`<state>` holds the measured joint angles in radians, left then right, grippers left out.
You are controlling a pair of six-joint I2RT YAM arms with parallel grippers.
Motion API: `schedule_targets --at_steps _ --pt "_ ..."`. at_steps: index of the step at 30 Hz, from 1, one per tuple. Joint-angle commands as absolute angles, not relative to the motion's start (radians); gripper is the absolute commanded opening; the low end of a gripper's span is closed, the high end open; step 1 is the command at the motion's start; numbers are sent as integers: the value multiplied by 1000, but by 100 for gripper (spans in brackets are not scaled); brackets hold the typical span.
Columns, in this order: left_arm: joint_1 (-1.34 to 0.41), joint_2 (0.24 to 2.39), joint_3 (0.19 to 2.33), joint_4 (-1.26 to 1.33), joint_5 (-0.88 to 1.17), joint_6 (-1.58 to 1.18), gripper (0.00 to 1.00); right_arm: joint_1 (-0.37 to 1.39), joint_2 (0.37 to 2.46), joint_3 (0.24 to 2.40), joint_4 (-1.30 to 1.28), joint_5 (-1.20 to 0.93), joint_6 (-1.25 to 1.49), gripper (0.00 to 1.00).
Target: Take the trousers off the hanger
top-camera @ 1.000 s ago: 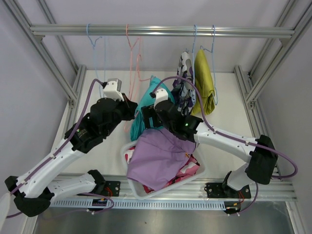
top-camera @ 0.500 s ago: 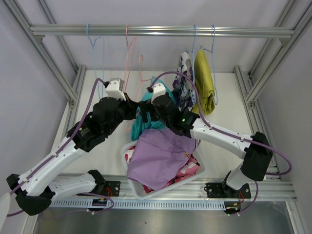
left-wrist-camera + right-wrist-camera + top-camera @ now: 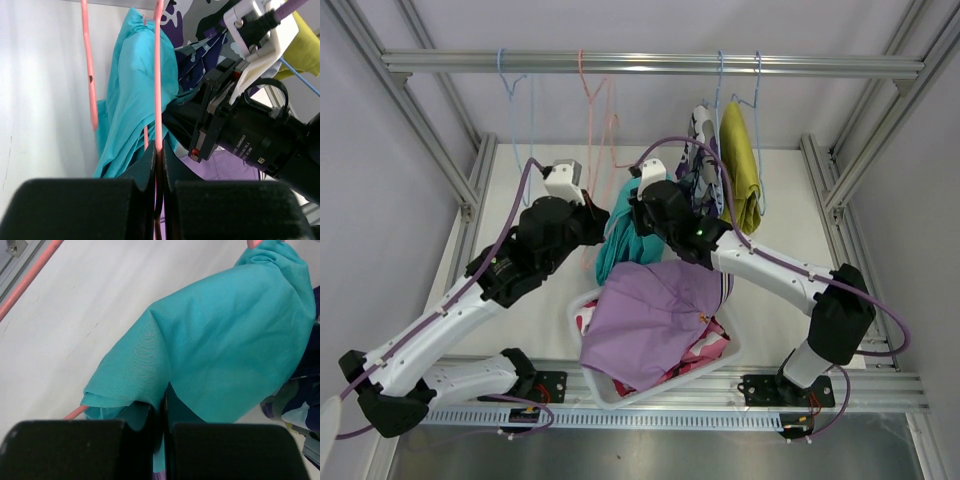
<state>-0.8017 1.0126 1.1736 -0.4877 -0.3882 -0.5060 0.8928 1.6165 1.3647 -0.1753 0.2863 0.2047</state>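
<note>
Teal shorts [image 3: 225, 350], smooth fine-weave cloth, drape folded over a thin pink wire hanger [image 3: 158, 75] at centre. Left end effector [image 3: 159, 155] clamps the hanger wire; right end effector [image 3: 162, 409] pinches a teal fold. Both arms reach far, elbows bent.

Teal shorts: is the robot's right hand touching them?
Touching. In the right wrist view, the right gripper is shut, pinching a fold of the teal shorts between its fingers.

teal shorts [image 3: 225, 340], pink hanger [image 3: 158, 75], lilac shorts [image 3: 650, 315], purple-black-white camouflage shorts [image 3: 699, 125], mustard shorts [image 3: 740, 160]
</note>
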Motion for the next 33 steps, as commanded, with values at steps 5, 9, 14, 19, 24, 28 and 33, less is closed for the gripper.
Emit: schedule_targets --at_steps 5,9,14,19,24,28,33 --pt "-796 1039 1198 -440 -382 -503 0 874 1618 1526 -190 195 224 0" --pt "-796 1042 1195 -437 -382 -503 1 882 1598 1630 -244 178 232 0" --pt "-796 1072 1195 -440 -382 -505 1 888 1579 1804 -359 175 230 0" --pt "-796 1120 1215 -471 -377 -509 1 907 1549 1992 -465 205 196 0" --pt "-796 1147 1215 -472 -383 -511 1 908 1516 2109 -563 239 173 0" --pt "-795 1163 1209 -466 -390 -505 1 913 1453 2126 -594 261 153 0" --pt "-796 1222 1206 -460 -368 -512 1 911 1414 2187 -669 314 120 0"
